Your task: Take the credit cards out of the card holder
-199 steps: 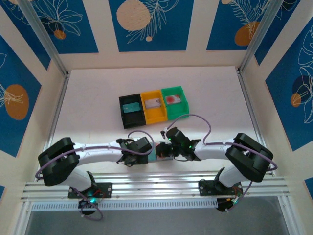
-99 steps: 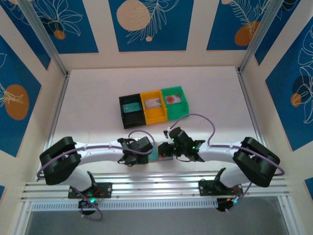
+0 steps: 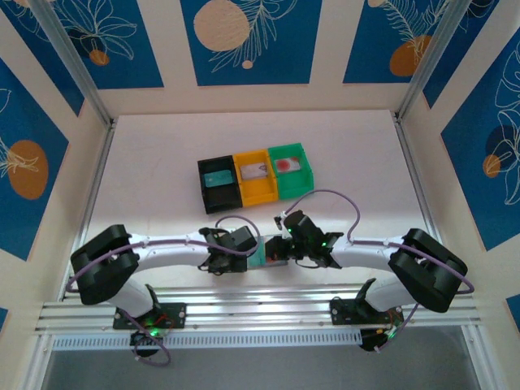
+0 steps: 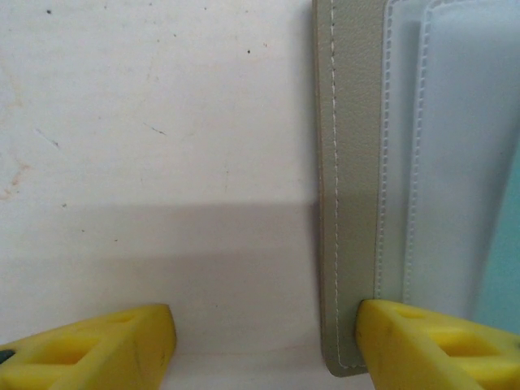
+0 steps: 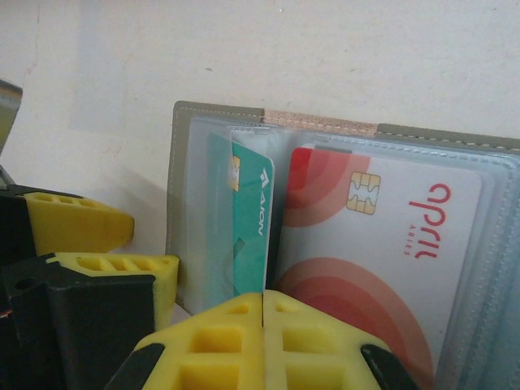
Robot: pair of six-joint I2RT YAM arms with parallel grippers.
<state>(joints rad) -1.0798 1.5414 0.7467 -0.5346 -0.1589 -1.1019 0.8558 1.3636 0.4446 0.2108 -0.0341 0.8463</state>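
Observation:
The card holder (image 3: 262, 257) lies open on the table between my two grippers, grey-taupe outside with clear pockets (image 5: 195, 187). A teal credit card (image 5: 252, 215) stands tilted out of the left pocket. My right gripper (image 5: 262, 305) is shut on its near edge. A white credit card with red circles (image 5: 382, 244) lies in the right pocket. My left gripper (image 4: 264, 329) is open. One of its fingers (image 4: 422, 341) rests on the holder's stitched left edge (image 4: 349, 162), and the other is over bare table.
Three small bins stand mid-table behind the grippers: black (image 3: 202, 187), orange (image 3: 258, 196) and green (image 3: 297, 188). Each has a card lying in it. Aluminium rails and the arm bases run along the near edge. Walls close in the table on three sides.
The right arm's elbow has shifted a little to the right and its wrist has moved slightly over the holder. The left arm has barely shifted. Both jaws stay as they were.

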